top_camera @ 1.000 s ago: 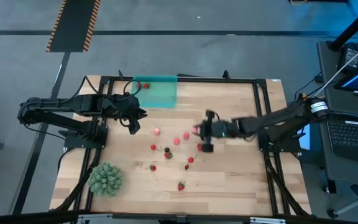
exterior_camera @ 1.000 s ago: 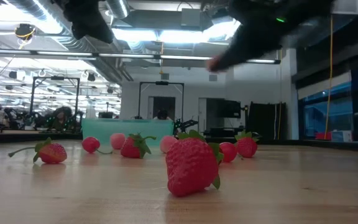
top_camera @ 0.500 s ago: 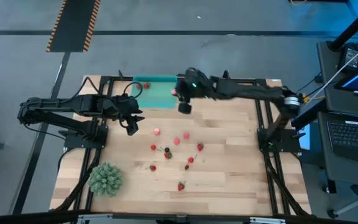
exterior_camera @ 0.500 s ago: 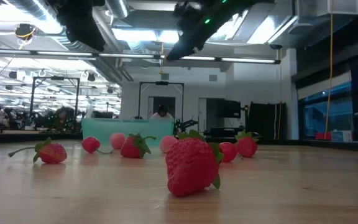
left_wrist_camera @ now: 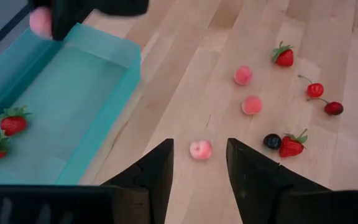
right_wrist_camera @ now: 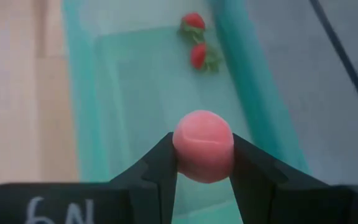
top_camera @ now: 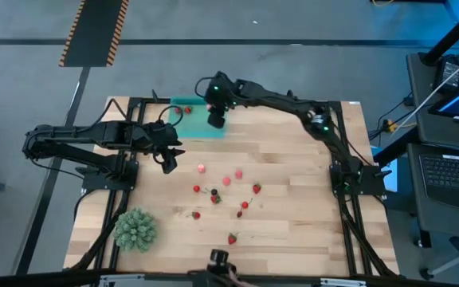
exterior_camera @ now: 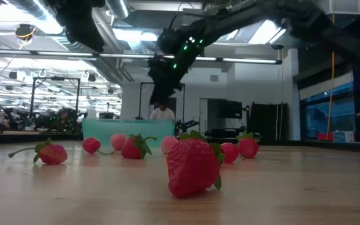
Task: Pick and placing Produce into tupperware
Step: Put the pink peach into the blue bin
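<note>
A round pink fruit (right_wrist_camera: pixel 202 153) is held clamped in the right gripper (right_wrist_camera: pixel 202 163) above the shallow translucent teal plastic container (right_wrist_camera: pixel 92 112), where 2 strawberries (right_wrist_camera: pixel 197 55) are already lodged, while roughly 10 fruits (left_wrist_camera: pixel 201 149) remain beside it under the empty, parted left gripper (left_wrist_camera: pixel 199 163).

Robotics lab: framed wooden table (top_camera: pixel 293 231), ceiling ducts (exterior_camera: pixel 36 12), striped floor marking (top_camera: pixel 94 32).

a spiky green plant ball (top_camera: pixel 136 229) sits at the near left corner of the wooden table (top_camera: pixel 293 231). grey floor (top_camera: pixel 293 24) all round, with a black-and-orange striped strip (top_camera: pixel 94 32) beyond the far edge. a laptop (top_camera: pixel 453 171) sits off to the right. a person (exterior_camera: pixel 162 112) stands far back in the room.
</note>
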Controlling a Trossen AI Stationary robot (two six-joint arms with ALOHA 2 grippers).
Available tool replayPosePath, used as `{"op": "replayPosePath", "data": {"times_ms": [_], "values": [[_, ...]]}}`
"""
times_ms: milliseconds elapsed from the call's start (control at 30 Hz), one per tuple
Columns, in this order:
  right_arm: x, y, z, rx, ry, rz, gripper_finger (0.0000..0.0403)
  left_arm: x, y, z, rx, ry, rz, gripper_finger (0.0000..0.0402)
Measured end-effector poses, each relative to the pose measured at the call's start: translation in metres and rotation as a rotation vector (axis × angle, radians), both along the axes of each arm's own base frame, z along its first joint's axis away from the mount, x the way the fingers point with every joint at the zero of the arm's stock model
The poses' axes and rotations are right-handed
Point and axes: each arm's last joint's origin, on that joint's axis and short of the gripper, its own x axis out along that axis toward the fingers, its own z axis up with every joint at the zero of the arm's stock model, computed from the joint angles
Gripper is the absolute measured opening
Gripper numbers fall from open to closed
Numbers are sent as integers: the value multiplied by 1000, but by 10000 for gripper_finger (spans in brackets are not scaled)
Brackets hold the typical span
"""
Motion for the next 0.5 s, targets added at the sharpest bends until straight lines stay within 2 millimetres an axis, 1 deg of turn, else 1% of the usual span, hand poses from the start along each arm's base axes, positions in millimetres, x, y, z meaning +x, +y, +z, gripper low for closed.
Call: {"op": "replayPosePath", "data": {"times_ms": [133, 200, 300, 367, 500], "values": [[10, -17, -16, 33, 6, -10, 125, 0, 0, 0, 0, 0, 0, 141], [13, -23, -25, 52, -34, -1, 125, 0, 0, 0, 0, 0, 0, 141], [11, -31, -34, 110, -45, -24, 126, 0, 0, 0, 0, 0, 0, 141], [8, -35, -39, 132, -15, -33, 126, 0, 0, 0, 0, 0, -1, 141], [3, -43, -45, 156, 3, -39, 126, 0, 0, 0, 0, -1, -1, 141]]}}
